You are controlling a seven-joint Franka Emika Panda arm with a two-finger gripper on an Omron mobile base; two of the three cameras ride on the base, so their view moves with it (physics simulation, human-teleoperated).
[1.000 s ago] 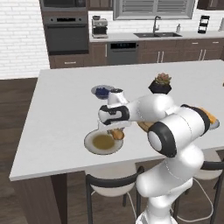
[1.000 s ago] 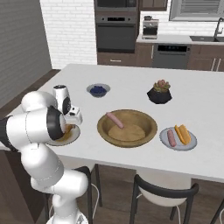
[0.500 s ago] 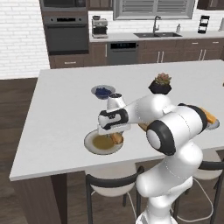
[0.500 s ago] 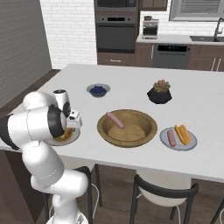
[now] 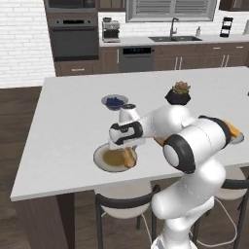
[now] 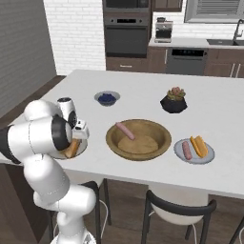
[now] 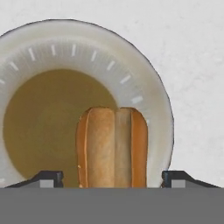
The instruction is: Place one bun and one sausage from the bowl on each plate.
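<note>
My gripper [image 7: 111, 179] hangs just over the near plate [image 7: 144, 78], open, its fingertips [image 7: 48, 178] standing clear on either side of a bun [image 7: 111, 146] that lies on the plate's right half. From the right base view the same bun [image 6: 72, 149] rests on that plate [image 6: 81, 151] under the hand [image 6: 79, 135]. The wooden bowl [image 6: 164, 136] in the middle of the counter holds a pink sausage [image 6: 125, 131]. A second plate [image 6: 208, 157] to its right carries a sausage [image 6: 186, 150] and a bun [image 6: 199, 146].
A small grey bowl of blue berries [image 6: 106, 98] and a black pot with a plant [image 6: 174, 100] stand farther back on the white counter. Stools [image 6: 178, 209] sit below the counter's near edge, close to the near plate.
The hand has come down a little over the near plate and its jaws have spread wider, leaving the bun lying free on the plate.
</note>
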